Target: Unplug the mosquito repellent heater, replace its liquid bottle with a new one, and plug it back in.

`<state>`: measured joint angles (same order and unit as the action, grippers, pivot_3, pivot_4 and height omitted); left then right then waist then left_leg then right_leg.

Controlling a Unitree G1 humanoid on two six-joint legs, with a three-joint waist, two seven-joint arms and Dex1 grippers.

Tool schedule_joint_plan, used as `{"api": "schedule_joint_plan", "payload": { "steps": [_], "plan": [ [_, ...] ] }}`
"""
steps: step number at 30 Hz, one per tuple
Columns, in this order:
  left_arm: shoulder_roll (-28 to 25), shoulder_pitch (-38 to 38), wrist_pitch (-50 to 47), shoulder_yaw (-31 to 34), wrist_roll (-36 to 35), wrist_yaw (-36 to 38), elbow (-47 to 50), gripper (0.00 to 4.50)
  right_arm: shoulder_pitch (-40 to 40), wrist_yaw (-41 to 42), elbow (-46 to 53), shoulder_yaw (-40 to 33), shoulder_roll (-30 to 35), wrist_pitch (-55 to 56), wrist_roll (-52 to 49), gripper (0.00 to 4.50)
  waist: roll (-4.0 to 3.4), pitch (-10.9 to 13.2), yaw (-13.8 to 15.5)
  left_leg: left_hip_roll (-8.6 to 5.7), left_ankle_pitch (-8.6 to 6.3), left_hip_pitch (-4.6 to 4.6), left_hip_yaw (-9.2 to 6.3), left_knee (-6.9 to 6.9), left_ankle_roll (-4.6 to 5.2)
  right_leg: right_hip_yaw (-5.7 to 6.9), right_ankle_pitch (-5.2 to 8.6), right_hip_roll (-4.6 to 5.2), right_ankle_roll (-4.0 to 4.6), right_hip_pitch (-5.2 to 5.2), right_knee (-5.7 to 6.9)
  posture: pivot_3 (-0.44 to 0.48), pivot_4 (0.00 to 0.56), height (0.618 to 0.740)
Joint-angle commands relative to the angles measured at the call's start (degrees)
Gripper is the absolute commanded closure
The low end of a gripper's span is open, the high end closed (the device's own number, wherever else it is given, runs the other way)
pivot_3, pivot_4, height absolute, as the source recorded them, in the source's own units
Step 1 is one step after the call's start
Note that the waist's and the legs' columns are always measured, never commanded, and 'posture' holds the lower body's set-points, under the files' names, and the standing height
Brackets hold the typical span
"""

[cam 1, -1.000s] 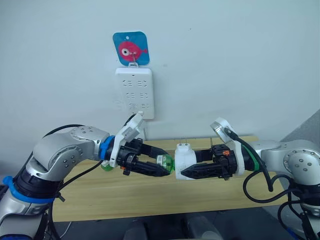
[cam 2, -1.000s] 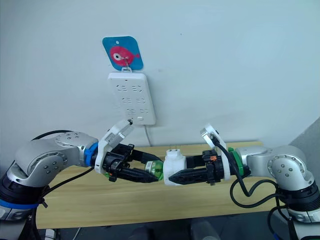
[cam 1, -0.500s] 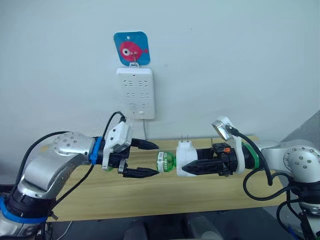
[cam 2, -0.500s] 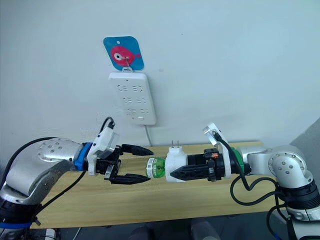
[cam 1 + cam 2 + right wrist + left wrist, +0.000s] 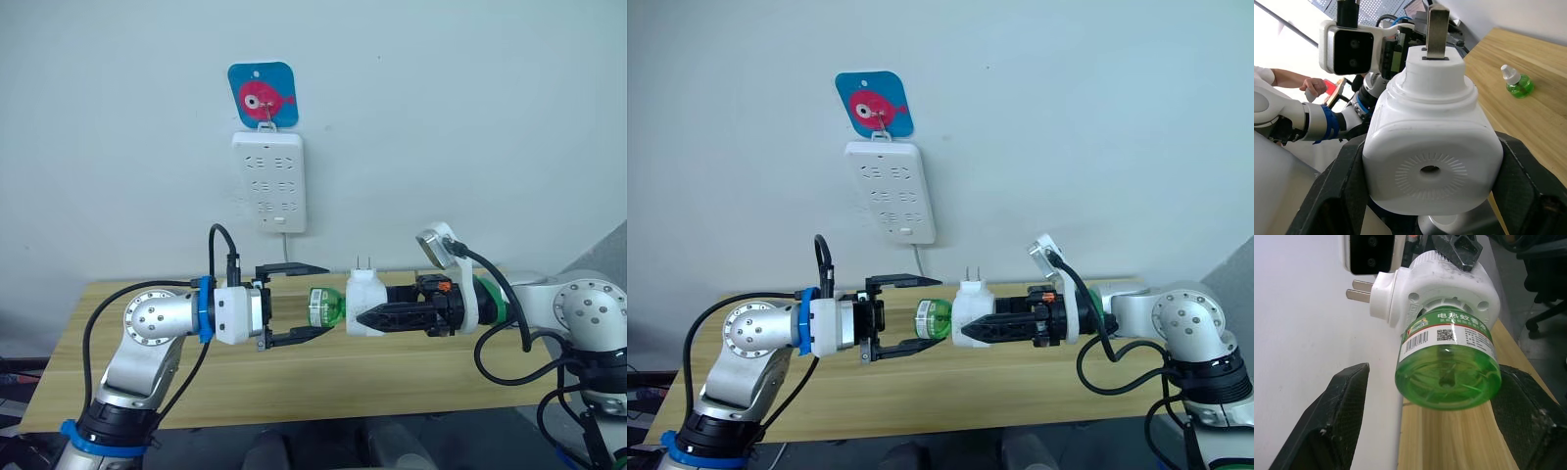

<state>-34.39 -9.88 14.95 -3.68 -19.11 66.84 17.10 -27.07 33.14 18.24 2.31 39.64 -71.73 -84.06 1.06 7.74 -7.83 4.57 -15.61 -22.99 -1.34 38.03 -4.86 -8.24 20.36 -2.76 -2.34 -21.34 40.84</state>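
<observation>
White plastic heater [image 5: 364, 304]: you have it clenched in the right end effector [image 5: 361, 317], held in the air above the desk [image 5: 323, 377], its two prongs [image 5: 361, 262] pointing at the wall.

Green bottle [image 5: 327, 305]: screwed into the heater's left side, lying level, its base toward the left end effector [image 5: 315, 301]. The left wrist view shows a printed label with a barcode and a QR code round the neck end.

Left end effector: released, fingers [image 5: 299, 267] spread one on the wall side and one on the near side, tips beside the bottle's base. The left wrist view shows the bottle between the two pads without touching them.

Second bottle [image 5: 1513, 82]: small, green, white cap, standing on the desk in the right wrist view.

Desk: pale wood, set against the wall.

Power strip [image 5: 269, 182]: white, hung upright on the wall above the desk, with a cord dropping from its lower edge.

Fish tag [image 5: 263, 95]: blue card with a pink fish, just above the strip.

Person's hand [image 5: 1313, 88]: visible in the right wrist view, behind the left arm, holding something red.
</observation>
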Motion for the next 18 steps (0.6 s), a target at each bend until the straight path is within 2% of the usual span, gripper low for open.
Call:
{"api": "schedule_joint_plan", "payload": {
  "steps": [1, 2, 3, 7, 13, 14, 16, 18],
  "plan": [
    [-0.2, -0.26, 1.9, 0.0, -1.17, -0.13, 1.39, 0.67, -0.67, -0.36, 1.29, -1.66, -0.02, 0.01, -1.65, 1.51, 0.0, 0.0, -0.05, 0.0, 0.0, 0.0, 0.0, 0.0, 0.0, 0.0, 0.0, 0.0, 0.0, 0.0, 0.0, -0.093, 0.1, 0.735],
    [-0.35, -0.13, 1.96, -0.06, -1.45, 0.11, 1.51, 0.67, -0.56, -0.51, 1.36, -1.75, -0.01, -0.02, -1.75, 1.51, 0.0, 0.0, -0.07, 0.0, 0.0, 0.0, 0.0, 0.0, 0.0, 0.0, 0.0, 0.0, 0.0, 0.0, 0.01, -0.093, 0.1, 0.735],
    [-0.46, -0.11, 1.97, -0.08, -1.76, 0.28, 1.64, 1.06, -0.45, -0.63, 1.44, -1.8, 0.01, -0.03, -1.8, 1.51, 0.0, 0.0, -0.07, 0.0, 0.0, 0.01, -0.01, 0.0, 0.0, 0.01, 0.0, 0.0, 0.0, 0.0, 0.01, -0.093, 0.1, 0.735],
    [-0.92, -0.47, 1.63, 0.0, -2.72, 0.53, 1.92, 2.14, -0.19, -1.07, 1.58, -1.97, -0.05, -0.06, -1.96, 1.51, 0.0, 0.0, -0.08, 0.0, 0.0, 0.01, -0.01, 0.01, 0.0, 0.01, 0.0, 0.0, 0.0, 0.01, 0.02, -0.093, 0.1, 0.735],
    [-1.78, -0.64, -0.56, 0.08, -4.12, 0.69, 3.42, 2.2, 0.11, -1.12, 1.95, -1.92, 0.04, -0.13, -1.72, 1.51, 0.0, 0.0, -0.09, 0.0, 0.0, 0.01, -0.02, 0.01, 0.0, 0.02, 0.0, 0.0, 0.0, 0.01, 0.02, -0.097, 0.102, 0.735],
    [-2.47, -0.75, -3.22, 0.07, -4.99, 0.33, 4.17, 2.2, 0.15, -1.01, 2.06, -1.87, 0.12, -0.15, -1.57, 1.51, 0.0, 0.0, -0.09, 0.0, 0.0, 0.01, -0.02, 0.0, 0.0, 0.03, 0.0, 0.0, 0.0, 0.01, 0.02, -0.097, 0.102, 0.735],
    [-4.94, -1.02, -12.17, -0.04, -7.86, -0.79, 6.24, 2.2, 0.21, -0.57, 2.4, -1.76, 0.35, -0.17, -1.12, 1.51, 0.0, 0.0, -0.09, 0.0, 0.0, 0.01, -0.03, 0.0, 0.0, 0.04, 0.0, 0.0, 0.0, 0.01, 0.02, -0.097, 0.102, 0.735],
    [-9.44, -2.1, -29.01, -0.14, -13.89, -3.75, 8.48, 2.2, 0.15, 0.4, 3.03, -1.46, 0.73, -0.13, -0.15, 1.51, 0.01, 0.0, -0.12, 0.01, 0.0, 0.01, -0.07, 0.01, 0.0, 0.05, 0.01, -0.01, -0.01, 0.01, 0.04, -0.094, 0.102, 0.735]
  ]
}}
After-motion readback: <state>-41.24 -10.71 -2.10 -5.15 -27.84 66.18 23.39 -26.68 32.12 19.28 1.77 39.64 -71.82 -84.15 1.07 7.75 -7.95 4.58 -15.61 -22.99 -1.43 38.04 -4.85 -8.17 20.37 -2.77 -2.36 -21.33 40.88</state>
